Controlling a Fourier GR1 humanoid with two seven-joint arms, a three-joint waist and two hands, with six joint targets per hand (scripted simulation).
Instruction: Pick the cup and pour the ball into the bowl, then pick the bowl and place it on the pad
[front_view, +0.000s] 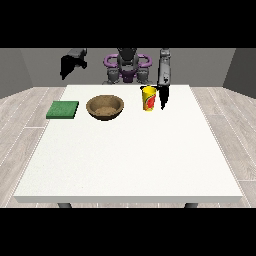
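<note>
A yellow cup (148, 98) with a red mark stands upright on the white table (130, 155), right of centre at the back. The hand at the view's right (163, 96) hangs down right beside the cup, its fingers pointing downward and straight; whether it touches the cup I cannot tell. A brown wooden bowl (105, 107) sits left of the cup. A green pad (63, 109) lies flat near the table's left edge. The hand at the view's left (68, 66) is raised above the table's far left corner, away from everything. The ball is hidden.
The robot's torso (127, 67) stands behind the table's far edge. A wide stretch of white tabletop runs from the objects to the front edge.
</note>
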